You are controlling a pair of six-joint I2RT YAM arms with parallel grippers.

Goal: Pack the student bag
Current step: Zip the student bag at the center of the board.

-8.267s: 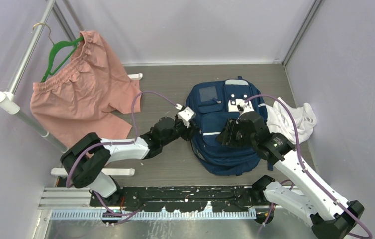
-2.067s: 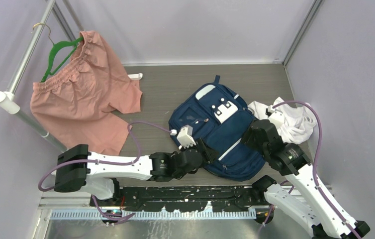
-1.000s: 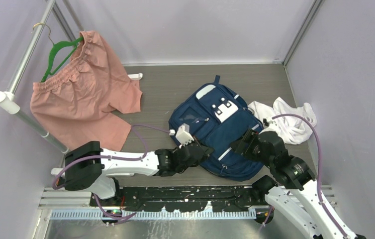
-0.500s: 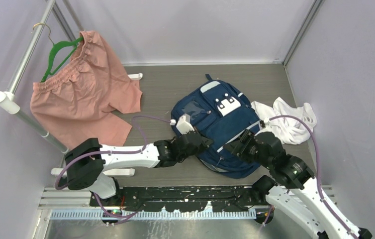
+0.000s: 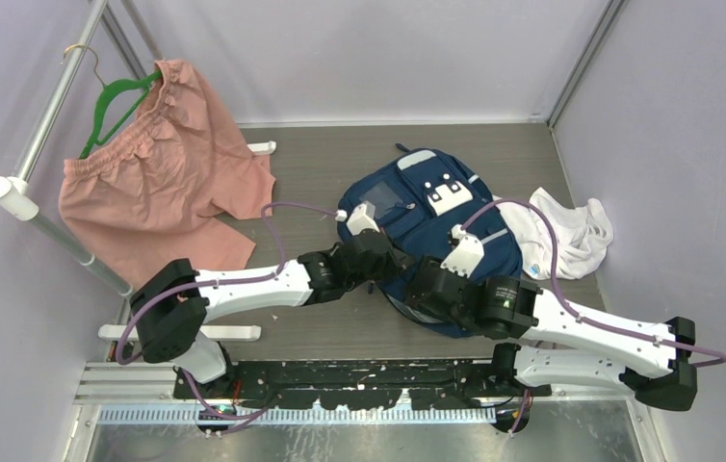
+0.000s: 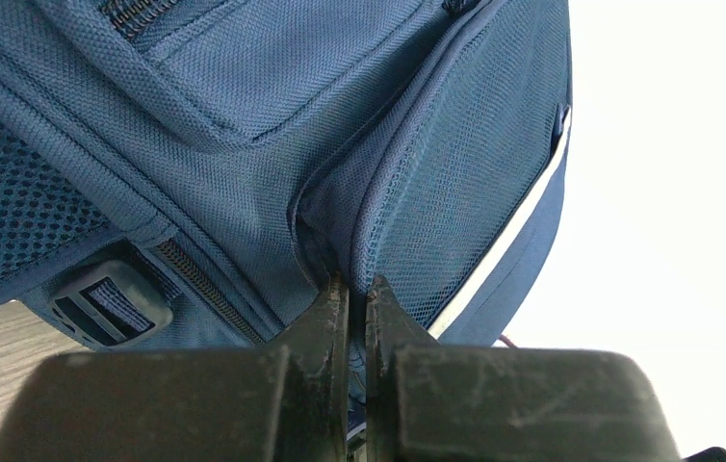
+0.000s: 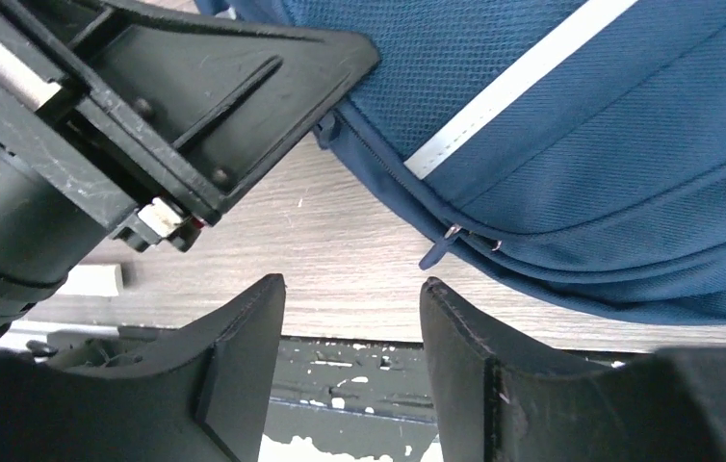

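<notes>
The student bag (image 5: pixel 436 207), navy with white stripes, lies front up in the middle of the table. My left gripper (image 5: pixel 390 262) is at its near left side. In the left wrist view this gripper (image 6: pixel 357 289) is shut on a fold of the bag's fabric (image 6: pixel 244 125) by the mesh side pocket. My right gripper (image 5: pixel 417 294) is at the bag's near edge. In the right wrist view it (image 7: pixel 351 289) is open and empty, just short of a zipper pull (image 7: pixel 436 252) on the bag (image 7: pixel 581 144). The left gripper's body (image 7: pixel 147 115) is close by.
A white cloth (image 5: pixel 571 231) lies crumpled against the bag's right side. Pink shorts (image 5: pixel 162 183) on a green hanger (image 5: pixel 114 106) hang from a metal rail (image 5: pixel 41 125) at the left. Walls close the table on three sides.
The bag has been pulled and turned, its top now pointing further back. My right arm has swung left and low to the bag's near edge. The left gripper has taken hold of the bag.
</notes>
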